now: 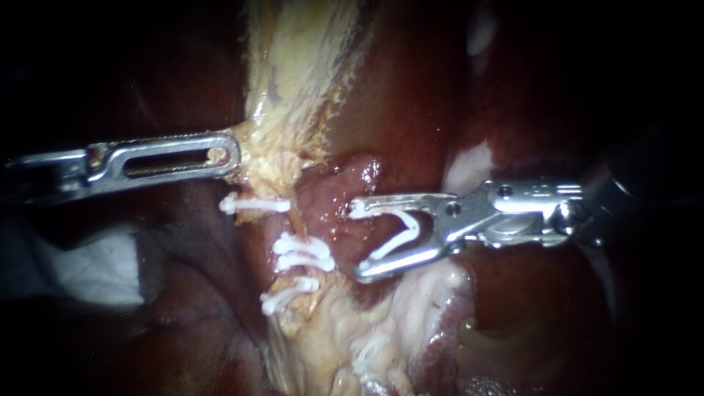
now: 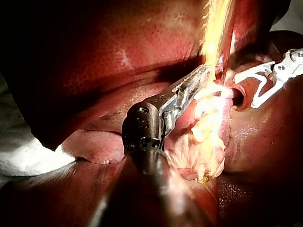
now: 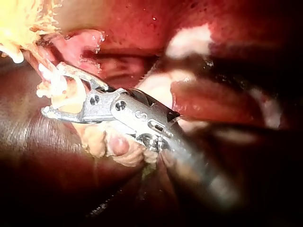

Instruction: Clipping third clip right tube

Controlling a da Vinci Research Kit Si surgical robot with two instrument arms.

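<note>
Right instrument (image 1: 359, 242) has its jaws wide around an open white clip (image 1: 411, 231), pink tube (image 1: 334, 202) running crosswise just ahead of the tips, while the left instrument (image 1: 231, 158) pinches yellow tissue (image 1: 293, 73).

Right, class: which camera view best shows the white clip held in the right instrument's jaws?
The endoscope view: the clip shows whole, a white V seated in the spread jaws of the right instrument. The left wrist view shows the clip small and distant; in the right wrist view it partly merges with pale tissue.
</note>
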